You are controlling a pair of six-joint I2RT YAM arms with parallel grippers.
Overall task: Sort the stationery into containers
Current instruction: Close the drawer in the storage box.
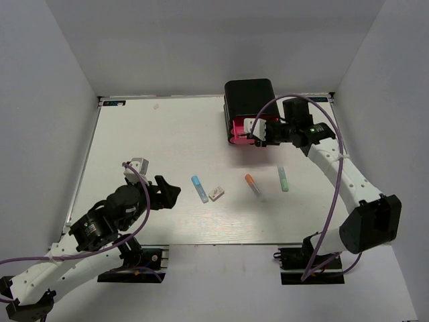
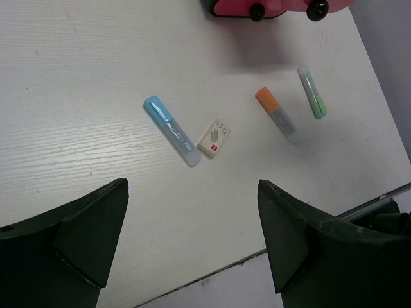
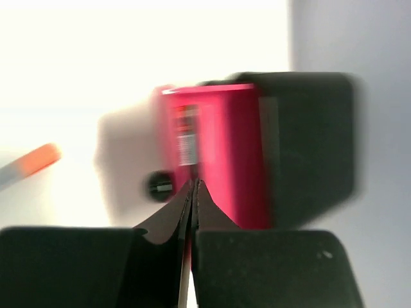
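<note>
The black cabinet (image 1: 249,98) stands at the back right, with a pink drawer (image 1: 240,131) pulled out at its front. My right gripper (image 1: 258,133) is at that drawer with its jaws pressed together; the blurred right wrist view (image 3: 194,184) shows its tips beside a black knob (image 3: 160,185). A red-white pen (image 3: 187,136) lies just past the tips against the pink. On the table lie a light blue pen (image 1: 200,188), a white eraser block (image 1: 216,194), an orange-capped pen (image 1: 253,184) and a pale green pen (image 1: 283,178). My left gripper (image 1: 167,191) is open and empty, left of the blue pen.
White walls close in the table (image 1: 154,141) on the left, back and right. The left wrist view shows the table's front edge (image 2: 302,234) close under the left gripper's fingers (image 2: 302,237).
</note>
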